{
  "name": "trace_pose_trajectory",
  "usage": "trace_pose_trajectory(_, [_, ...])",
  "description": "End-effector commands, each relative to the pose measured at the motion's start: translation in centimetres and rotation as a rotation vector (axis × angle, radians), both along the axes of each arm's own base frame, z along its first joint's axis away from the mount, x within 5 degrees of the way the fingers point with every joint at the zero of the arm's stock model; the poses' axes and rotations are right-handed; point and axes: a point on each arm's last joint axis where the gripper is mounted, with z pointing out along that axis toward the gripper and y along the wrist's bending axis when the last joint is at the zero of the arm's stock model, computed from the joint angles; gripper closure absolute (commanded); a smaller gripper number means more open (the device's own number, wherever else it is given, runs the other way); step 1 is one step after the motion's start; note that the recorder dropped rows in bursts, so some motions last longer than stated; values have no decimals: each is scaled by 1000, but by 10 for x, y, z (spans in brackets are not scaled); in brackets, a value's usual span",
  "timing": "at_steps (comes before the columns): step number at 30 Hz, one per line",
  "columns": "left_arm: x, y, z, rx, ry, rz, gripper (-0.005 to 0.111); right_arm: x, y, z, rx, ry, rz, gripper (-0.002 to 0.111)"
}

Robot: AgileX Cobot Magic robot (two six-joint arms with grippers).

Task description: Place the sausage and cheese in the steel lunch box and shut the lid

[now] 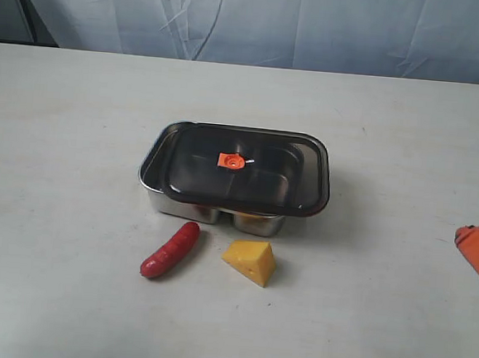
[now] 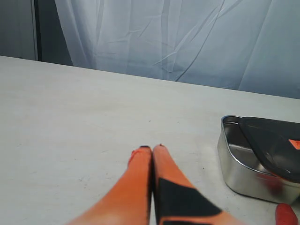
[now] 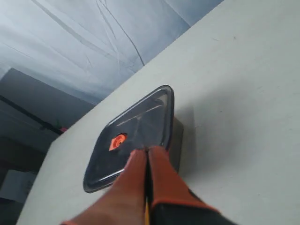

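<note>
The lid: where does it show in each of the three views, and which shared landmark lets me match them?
Exterior view: the lid lies askew on the steel lunch box, mid-picture.
Left wrist view: the lid, cut by the frame edge, off to the side of the left gripper.
Right wrist view: the lid just beyond the shut right gripper.
Shared landmark: the orange valve tab, visible in all three.

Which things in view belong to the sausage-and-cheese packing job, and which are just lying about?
Belong: sausage, cheese, steel lunch box, lid lying askew on the box.
Just there: table, pale curtain behind it; no stray items visible.
</note>
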Motion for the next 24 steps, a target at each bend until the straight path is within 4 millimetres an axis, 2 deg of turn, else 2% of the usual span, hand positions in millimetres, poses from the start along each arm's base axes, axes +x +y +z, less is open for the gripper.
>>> trace_pose_trajectory(1, [0, 0, -1, 3, -2, -8, 107, 1, -2, 2, 101, 22, -47, 109])
trace_pose_trajectory(4, [0, 0, -1, 3, -2, -8, 107, 7, -5, 21, 44, -37, -75, 109])
trace_pose_trajectory(8, [0, 0, -1, 3, -2, -8, 107, 25, -2, 43, -114, -84, -10, 109])
trace_pose_trajectory(11, [0, 0, -1, 3, -2, -8, 107, 47, 6, 51, -188, -56, 84, 109])
trace_pose_trajectory(13, [0, 0, -1, 3, -2, -8, 107, 67, 11, 49, -202, 14, 143, 109])
trace_pose_trajectory(15, [0, 0, -1, 3, -2, -8, 107, 87, 16, 35, -195, 126, 206, 109])
trace_pose_trajectory(18, [0, 0, -1, 3, -2, -8, 107, 112, 27, 4, -75, 314, 309, 109])
trace_pose_trajectory(21, [0, 0, -1, 3, -2, -8, 107, 126, 40, -30, 28, 462, 454, 109])
trace_pose_trajectory(23, [0, 0, -1, 3, -2, -8, 107, 134, 44, -47, 47, 503, 520, 109])
trace_pose_trajectory(24, [0, 0, -1, 3, -2, -8, 107, 142, 45, -63, 25, 541, 540, 109])
